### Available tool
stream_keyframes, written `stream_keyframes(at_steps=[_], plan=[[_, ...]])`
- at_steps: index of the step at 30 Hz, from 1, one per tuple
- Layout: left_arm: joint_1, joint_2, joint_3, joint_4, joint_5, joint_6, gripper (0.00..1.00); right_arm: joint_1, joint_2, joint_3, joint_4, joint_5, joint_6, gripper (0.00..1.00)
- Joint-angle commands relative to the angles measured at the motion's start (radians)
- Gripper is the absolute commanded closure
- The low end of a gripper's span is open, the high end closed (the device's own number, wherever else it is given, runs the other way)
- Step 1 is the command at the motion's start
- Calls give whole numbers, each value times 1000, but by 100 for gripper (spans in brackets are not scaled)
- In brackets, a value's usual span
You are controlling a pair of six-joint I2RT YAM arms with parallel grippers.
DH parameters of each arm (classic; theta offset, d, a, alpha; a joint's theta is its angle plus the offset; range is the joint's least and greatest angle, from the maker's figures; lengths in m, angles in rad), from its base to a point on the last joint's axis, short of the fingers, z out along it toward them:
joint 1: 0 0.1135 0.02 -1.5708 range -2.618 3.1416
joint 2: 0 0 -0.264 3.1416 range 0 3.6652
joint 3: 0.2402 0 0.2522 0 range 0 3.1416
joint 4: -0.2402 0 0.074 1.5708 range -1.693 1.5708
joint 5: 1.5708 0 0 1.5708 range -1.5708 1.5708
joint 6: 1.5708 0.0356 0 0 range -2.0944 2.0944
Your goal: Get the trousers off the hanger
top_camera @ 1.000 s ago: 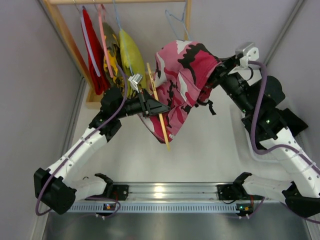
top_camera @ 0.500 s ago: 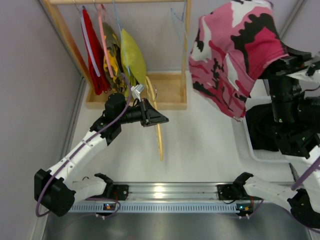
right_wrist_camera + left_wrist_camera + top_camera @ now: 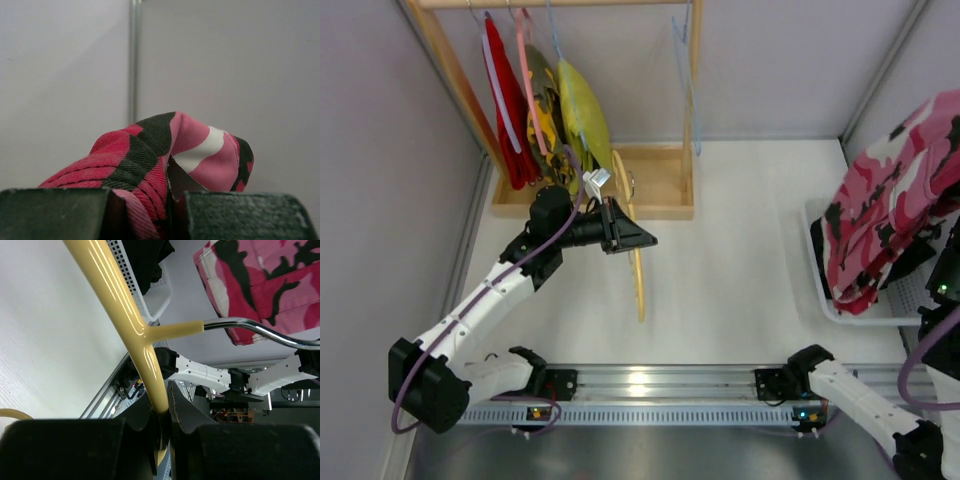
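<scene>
Over one white basket (image 3: 865, 318) at the counter's (image 3: 740, 230) right edge, my right jaws pinch one pair of camouflage trousers (image 3: 880, 215); my left jaws clamp one yellow hanger (image 3: 639, 285) near the wooden rack (image 3: 660, 180).

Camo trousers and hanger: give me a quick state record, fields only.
camouflage trousers: off the hanger, hanging from the right gripper over the white basket
hanger: bare, cream with a metal hook, clamped in the left gripper
left gripper: shut on hanger
right gripper: shut on camouflage trousers
release: not yet done
</scene>
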Motion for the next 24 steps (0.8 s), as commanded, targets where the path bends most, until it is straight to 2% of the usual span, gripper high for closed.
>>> stream_keyframes(at_steps=[1,6,10,13,15,17,20,22,24], plan=[[6,-25,60,55,25,24,100,-97,-40,42,-73,166,-85,100],[3,-15,100,55,25,30,100,-195,-99,-40,-122,282,-174,100],[3,-6,158,55,13,34,100,-319,-111,-81,-212,296,-197,100],[4,-9,192,55,10,17,100,-390,-126,-191,-208,313,-253,100],[3,-11,214,55,12,11,100,-409,-142,-307,-161,312,-303,100],[3,-18,226,62,16,-3,100,-426,-143,-380,-33,310,-393,100],[4,-37,228,93,16,-31,100,-455,-120,-399,-51,301,-341,100],[4,-48,223,116,13,-49,100,-521,-88,-397,-54,281,-326,100],[4,-63,217,133,9,-74,100,-554,-54,-437,17,245,-352,100]])
